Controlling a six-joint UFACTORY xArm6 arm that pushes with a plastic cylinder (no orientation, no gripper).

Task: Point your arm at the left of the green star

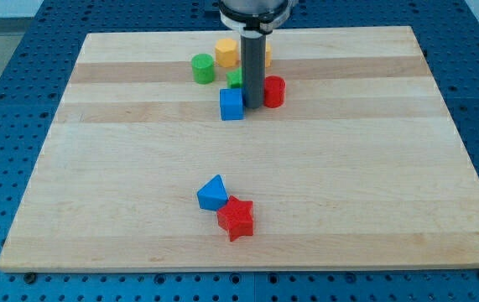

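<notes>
The green star (235, 79) shows only as a small green patch, mostly hidden behind my dark rod. My tip (253, 106) rests on the board just below and right of the star, between the blue cube (231, 104) on its left and the red cylinder (273, 91) on its right. The tip is close to both; I cannot tell if it touches them.
A green cylinder (203, 68) stands left of the star. A yellow block (227, 51) sits above it, with another yellow piece behind the rod. A blue triangular block (212, 193) and a red star (236, 218) touch near the view's bottom. The wooden board (96, 168) lies on a blue pegboard.
</notes>
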